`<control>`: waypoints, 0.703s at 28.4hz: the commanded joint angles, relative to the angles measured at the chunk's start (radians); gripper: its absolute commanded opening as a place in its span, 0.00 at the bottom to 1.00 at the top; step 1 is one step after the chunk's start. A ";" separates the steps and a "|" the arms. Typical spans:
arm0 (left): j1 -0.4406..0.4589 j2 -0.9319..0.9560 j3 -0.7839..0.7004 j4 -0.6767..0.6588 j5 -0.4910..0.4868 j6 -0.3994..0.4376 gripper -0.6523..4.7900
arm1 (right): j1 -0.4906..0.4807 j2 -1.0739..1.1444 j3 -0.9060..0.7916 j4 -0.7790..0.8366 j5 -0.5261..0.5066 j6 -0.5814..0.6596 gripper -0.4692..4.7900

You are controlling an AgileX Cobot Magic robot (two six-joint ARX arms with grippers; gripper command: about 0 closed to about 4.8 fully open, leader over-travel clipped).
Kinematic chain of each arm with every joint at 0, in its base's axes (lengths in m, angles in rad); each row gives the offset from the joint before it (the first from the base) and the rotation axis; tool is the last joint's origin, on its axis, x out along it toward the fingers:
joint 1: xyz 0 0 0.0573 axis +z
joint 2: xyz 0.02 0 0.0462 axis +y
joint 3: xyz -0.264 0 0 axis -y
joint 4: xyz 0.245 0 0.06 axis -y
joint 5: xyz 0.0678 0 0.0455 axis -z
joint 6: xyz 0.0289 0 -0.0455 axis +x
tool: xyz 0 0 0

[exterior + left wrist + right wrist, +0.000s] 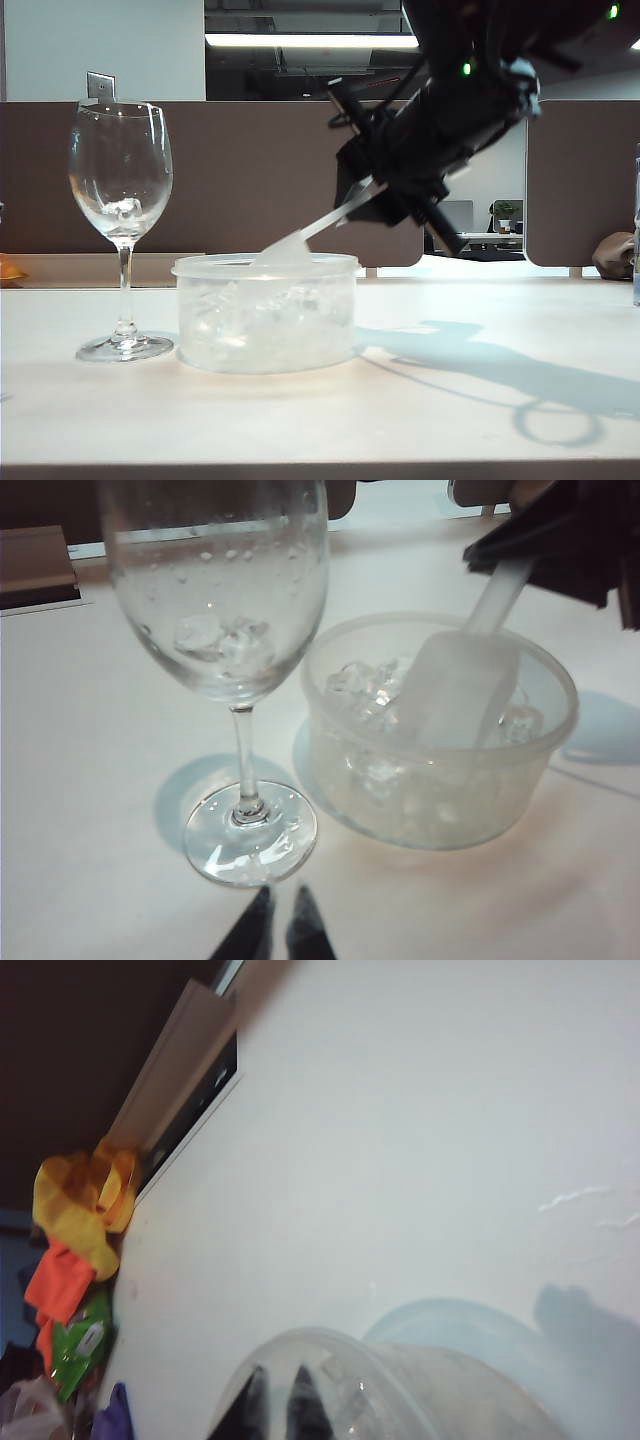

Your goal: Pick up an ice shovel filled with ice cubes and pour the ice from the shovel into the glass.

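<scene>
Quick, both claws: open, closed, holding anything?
Left claw: closed, empty, parked near the glass.
Right claw: closed on the ice shovel handle, scoop end in the tub.

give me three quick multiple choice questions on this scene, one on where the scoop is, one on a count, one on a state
1. Where is the scoop's blade?
A. in the tub, on the ice
B. lying on the table
C. inside the glass

2. How many stemmed glasses stand on the table?
A. three
B. two
C. one

3. What does the glass hold?
A. nothing
B. a few ice cubes at the bottom of its bowl
C. ice up to the rim

Answers:
1 A: the blade dips into the tub while the right hand holds its handle from above; the left hand, fingers close together, is well above the table near the glass.
2 C: only one glass is in view, beside the tub.
3 B: a few ice cubes lie low in the bowl.
</scene>
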 commanded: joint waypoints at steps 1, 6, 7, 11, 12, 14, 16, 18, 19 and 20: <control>0.002 0.001 0.001 0.009 -0.002 -0.003 0.17 | 0.002 0.027 -0.021 0.032 -0.069 0.022 0.10; 0.002 0.001 0.002 0.009 -0.001 -0.003 0.17 | 0.001 0.032 -0.026 0.043 -0.043 0.038 0.58; 0.003 0.001 0.002 0.009 -0.002 -0.003 0.17 | -0.004 0.030 -0.026 0.049 -0.036 0.038 0.64; 0.043 0.001 0.002 0.008 0.001 -0.003 0.17 | -0.021 0.009 -0.026 0.071 -0.024 0.029 0.64; 0.058 0.001 0.002 0.009 0.001 -0.003 0.17 | -0.021 -0.005 -0.026 0.069 -0.002 0.007 0.64; 0.097 0.001 0.002 0.009 0.001 -0.003 0.17 | -0.026 -0.037 -0.026 0.063 0.030 -0.050 0.64; 0.134 0.001 0.002 0.008 0.001 -0.003 0.17 | -0.026 -0.077 -0.026 0.033 0.076 -0.106 0.64; 0.167 0.001 0.002 0.009 0.001 -0.003 0.17 | -0.039 -0.121 -0.026 -0.024 0.106 -0.146 0.64; 0.201 0.001 0.002 0.009 0.000 -0.003 0.17 | -0.044 -0.163 -0.026 -0.092 0.132 -0.210 0.64; 0.229 0.001 0.002 0.008 -0.001 -0.003 0.17 | -0.044 -0.200 -0.026 -0.150 0.154 -0.285 0.62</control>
